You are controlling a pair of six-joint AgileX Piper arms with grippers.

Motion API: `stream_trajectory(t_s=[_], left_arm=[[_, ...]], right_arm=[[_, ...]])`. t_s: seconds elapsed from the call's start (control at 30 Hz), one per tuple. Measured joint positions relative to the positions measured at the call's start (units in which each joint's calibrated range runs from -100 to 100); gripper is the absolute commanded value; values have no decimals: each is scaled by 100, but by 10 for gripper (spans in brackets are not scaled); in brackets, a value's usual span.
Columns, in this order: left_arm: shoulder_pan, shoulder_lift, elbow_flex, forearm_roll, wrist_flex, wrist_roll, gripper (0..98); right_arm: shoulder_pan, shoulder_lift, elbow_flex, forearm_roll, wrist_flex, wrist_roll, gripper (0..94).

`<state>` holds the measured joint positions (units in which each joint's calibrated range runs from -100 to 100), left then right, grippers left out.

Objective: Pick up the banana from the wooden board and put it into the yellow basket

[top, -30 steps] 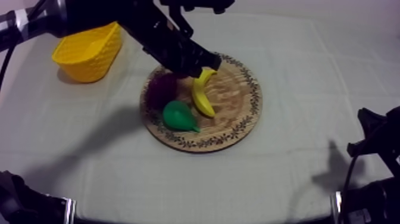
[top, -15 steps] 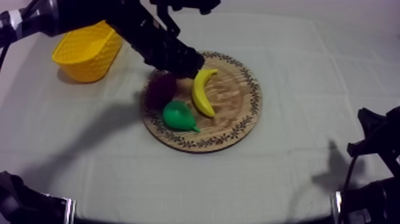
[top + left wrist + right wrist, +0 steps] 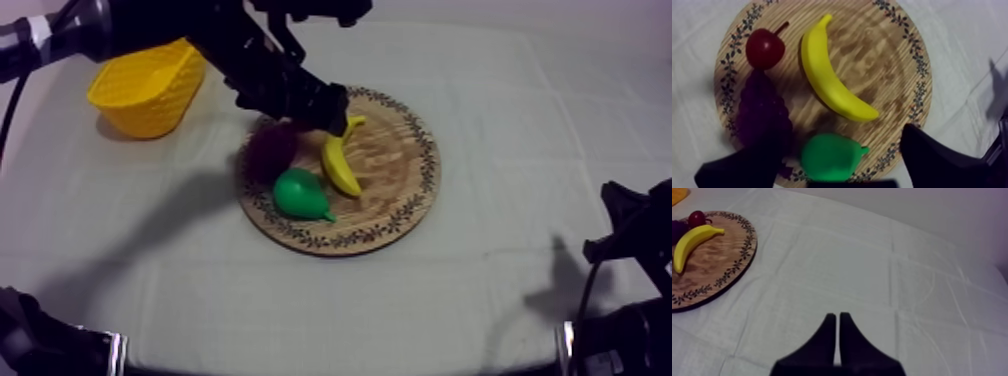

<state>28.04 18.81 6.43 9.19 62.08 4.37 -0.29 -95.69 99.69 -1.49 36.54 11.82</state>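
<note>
The banana (image 3: 832, 80) lies on the round wooden board (image 3: 897, 65). It is a smooth, glossy yellow crescent on a streaked brown grain, and a ring of small dark leaf sprigs runs round the board's rim. Beside the banana's stalk end sits the small red fruit (image 3: 764, 48), shiny, with a thin dark stem. Below it the bunch of grapes (image 3: 764, 115) is a knobbly, dark purple cluster. The pear (image 3: 829, 156) is matte green and plump, and sits just off the banana's blunt tip.

The left arm (image 3: 200, 35) reaches in from the upper left. The left claw (image 3: 335, 112) hangs over the board at the banana's upper end. In the left wrist view its two black fingers (image 3: 937, 160) stand wide apart and hold nothing; one is over the grapes and the other is by the board's rim.

The yellow basket (image 3: 150, 85) has woven-looking plastic walls. It stands on the bench (image 3: 520, 300) to the left of the board, a little apart from it.

The right arm (image 3: 630, 250) sits low at the right edge. The right claw (image 3: 835, 323) has its fingers pressed together in a narrow wedge, gripping nothing, above bare cloth (image 3: 847, 263) well away from the board.

The cloth is grey-white and soft, and it is crossed by straight fold creases. The left arm's shadow falls on it left of the board. Beyond the bench's far edge rises a plain pale wall (image 3: 952, 213).
</note>
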Motion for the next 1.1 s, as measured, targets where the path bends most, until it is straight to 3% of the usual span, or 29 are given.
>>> stream_trajectory(t_s=[0.47,1.1], left_arm=[[-10,1069,-678,61,-28,39,846],[-12,2225,-1649,296,182,-35,783]], right_arm=[[0,0,0,0,0,0,4],[-8,0,0,0,0,0,4]])
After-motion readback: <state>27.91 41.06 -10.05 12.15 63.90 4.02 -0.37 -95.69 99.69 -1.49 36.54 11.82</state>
